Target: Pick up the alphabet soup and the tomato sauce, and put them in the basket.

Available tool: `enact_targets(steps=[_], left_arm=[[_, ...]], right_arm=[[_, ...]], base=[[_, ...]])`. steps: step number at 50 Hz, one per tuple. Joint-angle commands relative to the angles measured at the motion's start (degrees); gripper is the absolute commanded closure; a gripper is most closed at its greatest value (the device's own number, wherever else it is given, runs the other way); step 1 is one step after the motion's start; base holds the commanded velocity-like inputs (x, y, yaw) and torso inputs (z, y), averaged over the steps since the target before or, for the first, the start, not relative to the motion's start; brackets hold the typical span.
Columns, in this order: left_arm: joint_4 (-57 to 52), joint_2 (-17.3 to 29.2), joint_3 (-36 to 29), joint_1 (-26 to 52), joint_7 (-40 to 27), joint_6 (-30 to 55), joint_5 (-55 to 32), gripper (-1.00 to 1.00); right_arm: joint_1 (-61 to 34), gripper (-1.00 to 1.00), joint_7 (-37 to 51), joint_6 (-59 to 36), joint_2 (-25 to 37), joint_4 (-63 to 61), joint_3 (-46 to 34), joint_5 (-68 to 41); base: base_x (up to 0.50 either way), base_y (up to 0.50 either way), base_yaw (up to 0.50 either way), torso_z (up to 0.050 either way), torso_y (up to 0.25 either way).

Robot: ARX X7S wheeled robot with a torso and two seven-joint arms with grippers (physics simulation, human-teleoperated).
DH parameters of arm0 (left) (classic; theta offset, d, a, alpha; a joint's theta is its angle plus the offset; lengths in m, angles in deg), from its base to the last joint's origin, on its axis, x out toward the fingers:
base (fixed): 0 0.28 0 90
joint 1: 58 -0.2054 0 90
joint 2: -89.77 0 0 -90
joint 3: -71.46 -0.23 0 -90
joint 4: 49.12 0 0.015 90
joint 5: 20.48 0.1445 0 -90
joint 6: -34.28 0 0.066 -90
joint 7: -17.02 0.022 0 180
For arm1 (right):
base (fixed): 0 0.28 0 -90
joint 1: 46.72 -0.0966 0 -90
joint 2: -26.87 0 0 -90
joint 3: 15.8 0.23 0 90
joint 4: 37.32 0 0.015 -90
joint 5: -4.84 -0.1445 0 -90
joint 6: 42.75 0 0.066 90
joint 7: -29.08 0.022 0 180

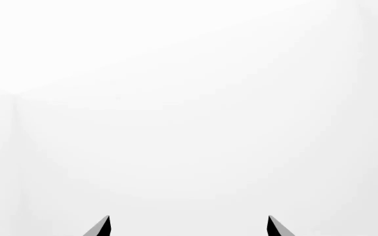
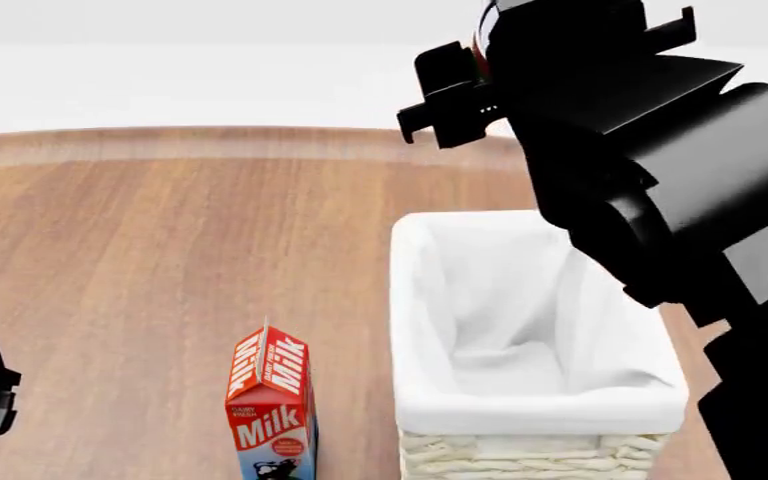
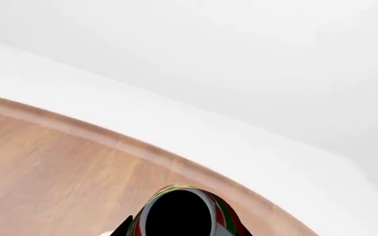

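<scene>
Carton [image 2: 272, 408] labelled "Milk", red-and-green tomato sauce [image 3: 183, 210]

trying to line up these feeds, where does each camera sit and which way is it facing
Head view: on the robot's head, looking down at the wooden table, basket and milk carton; the raised right arm fills its right side.
Left wrist view: on the left arm, facing blank white; two open fingertips show.
Right wrist view: on the right arm, facing the table's far edge.
Shared: the tomato sauce, held in the right pincer, shows in both wrist views.
</scene>
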Motion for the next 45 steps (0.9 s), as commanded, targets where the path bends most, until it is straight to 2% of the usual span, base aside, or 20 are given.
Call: enact_targets(steps=[1,15,19,25,38,45], left_arm=[[0.0,0.0,0.2,0.2,0.2,0.1,-0.1,-1.0],[0.0,0.0,0.1,-0.1,-0.1,0.1,-0.2,-1.0],[0.0,0.0,0.3,-0.4,-0.3,-0.2,-0.6,-1.0],[0.0,0.0,0.7,-0.3,0.0,-0.2,-0.5,-1.0],[0.0,0.0,1.4,-0.4,0.2,-0.6,-0.9,-1.0],[0.0,0.0,1.0,-0.4,0.0,-0.5,-0.9,-1.0]], right_arm=[[-2.0,1.0,-5.6,7.1,-6.3,16.2,-4.6,10.1],[-3.9,1.0,-9.1,14.5,-14.9,35.4,-3.7,12.3],[-5.6,1.0,-11.9,18.6,-19.9,47.3,-4.3,14.2],[-5.6,1.0,-10.4,17.6,-21.0,48.7,-1.9,16.0],[-2.0,1.0,-5.4,13.2,-20.0,48.8,19.7,25.7],[-0.3,1.0,-7.5,8.7,-20.8,48.8,30.6,34.4]], base=[[0.0,0.0,0.0,0.0,0.0],[0.0,0.0,0.0,0.0,0.0],[0.0,0.0,0.0,0.0,0.002],[0.0,0.0,0.0,0.0,0.0],[0.0,0.0,0.0,0.0,0.0],[0.0,0.0,0.0,0.0,0.0]])
